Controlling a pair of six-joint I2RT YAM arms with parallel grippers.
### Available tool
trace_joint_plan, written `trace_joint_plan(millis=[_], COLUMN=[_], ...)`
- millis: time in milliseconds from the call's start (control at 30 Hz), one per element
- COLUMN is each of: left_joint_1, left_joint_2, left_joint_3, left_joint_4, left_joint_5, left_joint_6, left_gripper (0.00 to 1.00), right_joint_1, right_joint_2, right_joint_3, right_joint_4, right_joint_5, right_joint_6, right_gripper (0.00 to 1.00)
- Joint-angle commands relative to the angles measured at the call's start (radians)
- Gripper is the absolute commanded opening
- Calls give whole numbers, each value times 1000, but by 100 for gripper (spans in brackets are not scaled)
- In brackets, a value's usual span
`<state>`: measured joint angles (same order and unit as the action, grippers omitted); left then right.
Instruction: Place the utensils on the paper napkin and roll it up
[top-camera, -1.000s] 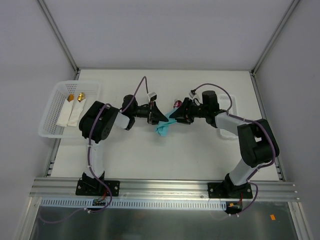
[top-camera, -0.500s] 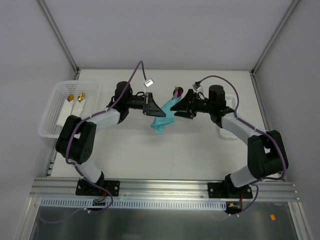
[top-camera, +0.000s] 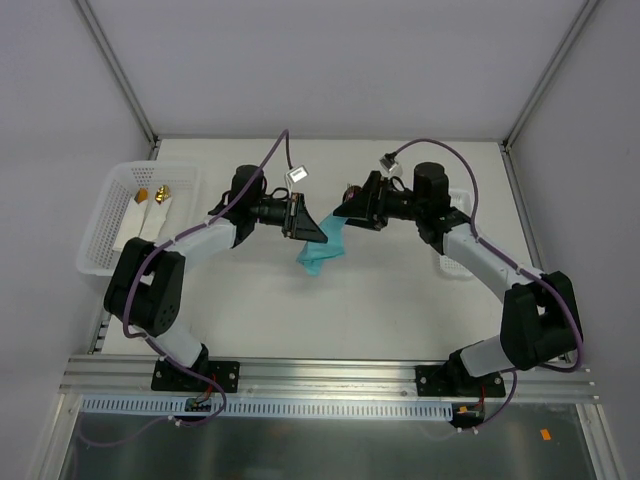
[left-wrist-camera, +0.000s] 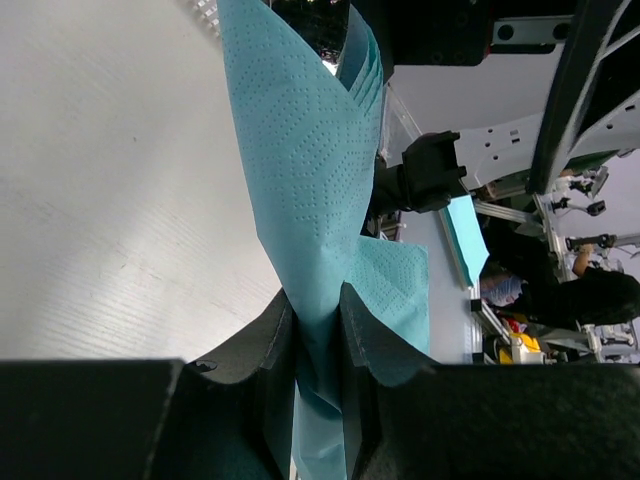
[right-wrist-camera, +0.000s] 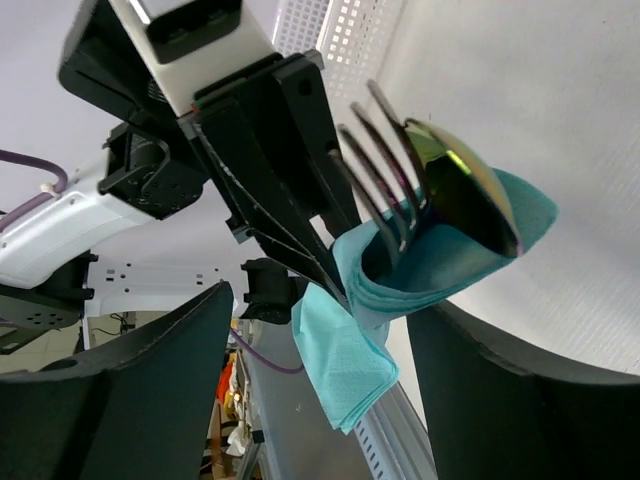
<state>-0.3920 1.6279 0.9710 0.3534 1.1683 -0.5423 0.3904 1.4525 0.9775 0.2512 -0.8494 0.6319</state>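
The teal paper napkin (top-camera: 320, 250) hangs in the air between my two grippers, wrapped loosely round the utensils. My left gripper (top-camera: 314, 231) is shut on the napkin's lower part; in the left wrist view the napkin (left-wrist-camera: 300, 150) runs up out of the closed jaws of that gripper (left-wrist-camera: 316, 302). In the right wrist view a purplish fork (right-wrist-camera: 384, 172) and spoon (right-wrist-camera: 466, 196) stick out of the napkin's open end (right-wrist-camera: 440, 265). My right gripper (right-wrist-camera: 322, 325) is open, its fingers wide apart on either side of the bundle; it also shows in the top view (top-camera: 352, 211).
A white basket (top-camera: 104, 244) at the left holds two white rolled napkins with gold-tipped utensils (top-camera: 150, 215). A second white basket (top-camera: 456, 266) lies under my right arm at the right table edge.
My right gripper has risen and opened wider at the bundle's utensil end. The napkin has shifted slightly lower and left in the left gripper's hold.
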Motion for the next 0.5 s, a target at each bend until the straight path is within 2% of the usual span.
trace_joint_plan(millis=[0,233,333,400,433,467], left_joint_1=[-7,-7,-8,-11,-11,-13], left_joint_2=[-85,-112,-115,-117,-117,-118], left_joint_3=[34,21,18,12,6,5], left_joint_4=[2,-10,-10,-11,-10,-10], left_joint_5=[-12,-41,-39,-38,-39,-38], left_joint_6=[35,39,38,36,35,33], left_gripper=[0,0,0,0,0,0], right_joint_1=[30,51,51,50,51,51], right_joint_2=[25,58,66,66,65,63], right_joint_3=[62,82,76,70,67,63], right_joint_4=[-62,-105,-80,-38,-21,24], right_joint_5=[50,105,102,98,92,89], right_joint_6=[-60,-84,-78,-63,-54,-44], right_gripper=[73,70,64,50,35,29])
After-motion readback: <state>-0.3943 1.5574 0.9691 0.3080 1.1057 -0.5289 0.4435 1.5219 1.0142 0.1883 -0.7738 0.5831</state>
